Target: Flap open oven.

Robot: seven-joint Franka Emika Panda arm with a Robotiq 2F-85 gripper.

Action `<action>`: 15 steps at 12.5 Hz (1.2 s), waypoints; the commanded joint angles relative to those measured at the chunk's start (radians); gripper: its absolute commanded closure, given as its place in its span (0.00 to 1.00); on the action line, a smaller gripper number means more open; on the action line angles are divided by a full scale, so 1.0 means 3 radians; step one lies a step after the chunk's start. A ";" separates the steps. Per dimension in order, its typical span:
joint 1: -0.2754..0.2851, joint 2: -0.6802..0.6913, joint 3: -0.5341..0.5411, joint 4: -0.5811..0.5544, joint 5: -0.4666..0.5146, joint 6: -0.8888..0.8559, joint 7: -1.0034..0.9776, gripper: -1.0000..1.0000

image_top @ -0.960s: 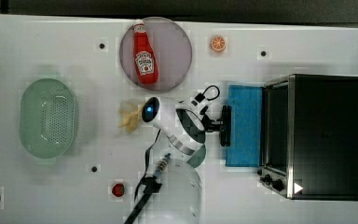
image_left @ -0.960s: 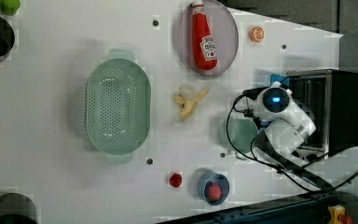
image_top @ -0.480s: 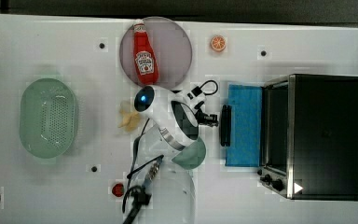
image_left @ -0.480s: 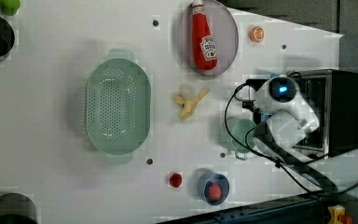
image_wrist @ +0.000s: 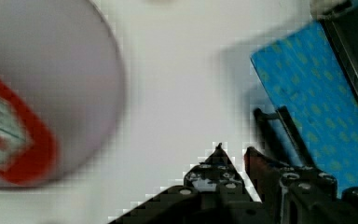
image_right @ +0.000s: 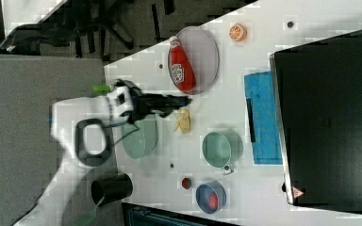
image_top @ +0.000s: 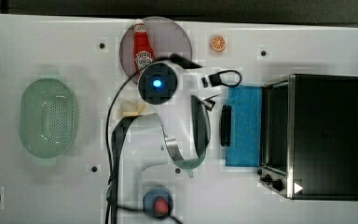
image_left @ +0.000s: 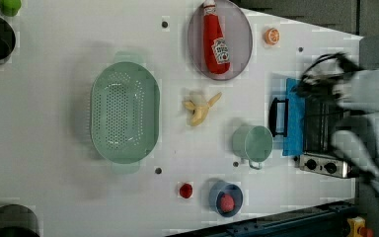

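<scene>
1. The oven [image_top: 324, 135] stands at the top view's right; its blue glass door [image_top: 244, 126] lies flat, fully open.
2. End effector [image_wrist: 233, 156]: narrowly parted, holding nothing, clear of the handle [image_top: 225, 125].
3. Judgement: task effectively complete.

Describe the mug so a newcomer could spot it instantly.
Find the oven at the left view's right, its blue door flapped down flat. Just off the door's handle sits the mug. It is pale green like the colander but small, round, with a side handle.

Red ketchup bottle [image_left: 216, 42] on round grey plate [image_left: 242, 47], pale green perforated colander [image_left: 124, 112], peeled banana [image_left: 200, 107], green mug [image_left: 252, 143], white tabletop [image_left: 54, 187]
</scene>
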 commanded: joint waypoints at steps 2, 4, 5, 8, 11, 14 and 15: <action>-0.0070 -0.0425 -0.0205 0.0061 0.0583 -0.0379 0.0165 0.83; -0.0067 -0.0700 -0.0195 0.0153 0.0674 -0.0816 0.0165 0.83; -0.0063 -0.0827 -0.0185 0.0231 0.0674 -0.1050 0.0165 0.83; -0.0064 -0.1094 -0.0192 0.0463 0.0674 -0.1765 0.0218 0.83; -0.0065 -0.1223 -0.0193 0.0576 0.0669 -0.2054 0.0471 0.83; -0.0061 -0.1253 -0.0177 0.0576 0.0668 -0.2046 0.0471 0.83; -0.0061 -0.1252 -0.0177 0.0572 0.0668 -0.2046 0.0471 0.83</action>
